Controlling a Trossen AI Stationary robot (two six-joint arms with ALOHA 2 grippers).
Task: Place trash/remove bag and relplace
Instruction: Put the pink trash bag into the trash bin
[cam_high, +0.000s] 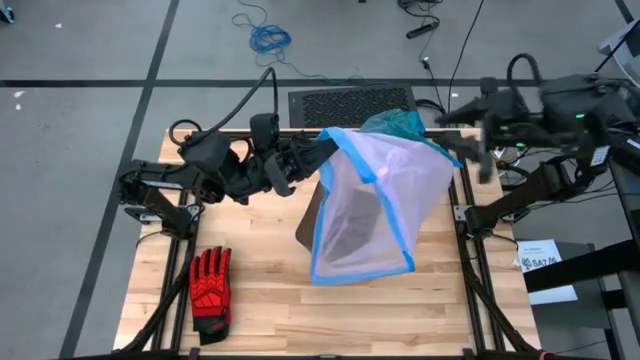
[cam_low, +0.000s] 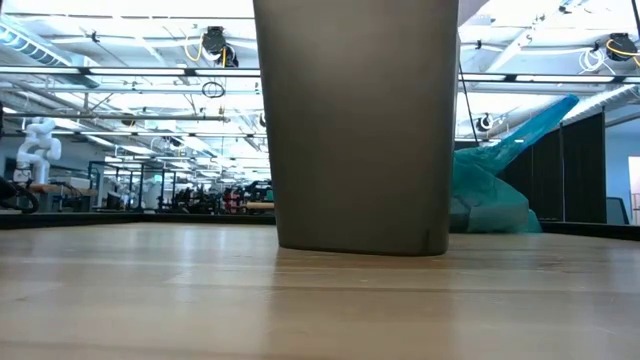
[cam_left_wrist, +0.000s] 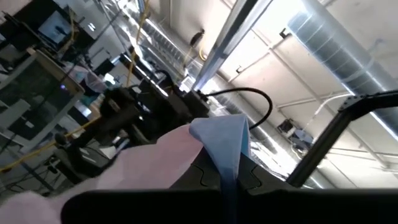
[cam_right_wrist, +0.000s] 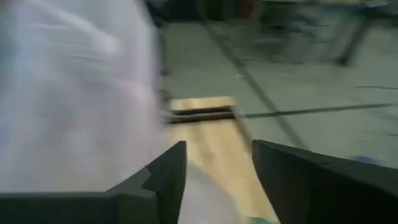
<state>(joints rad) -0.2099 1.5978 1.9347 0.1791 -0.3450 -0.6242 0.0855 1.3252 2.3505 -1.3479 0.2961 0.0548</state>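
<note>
Left pincer (cam_high: 335, 143) was clamped shut on the blue rim of the pale lilac bag (cam_high: 375, 205), holding it up over the grey bin (cam_low: 355, 125) in the middle of the counter (cam_high: 270, 300). The lilac bag hung draped and spread, its blue-edged mouth sagging toward the counter's front; in the high view it hid most of the bin. Left wrist view showed the blue rim (cam_left_wrist: 224, 140) pinched right at the fingers, lilac film trailing off to one side.

Right pincer (cam_high: 470, 150) sat off the counter's far right corner, blurred in the high view. Its fingers (cam_right_wrist: 165, 171) stood apart with nothing between them, lilac film just beside them.

Teal-green bag (cam_high: 398, 124) lay bunched at the far edge of the counter, behind the lilac bag and the bin. Low view had it to the right of the bin (cam_low: 490, 195), one corner pulled up to a point. Neither pincer touched it.

Loose trash: couldn't see any. Red-and-black glove (cam_high: 210, 285) lay flat near the front left corner, well apart from everything else.
</note>
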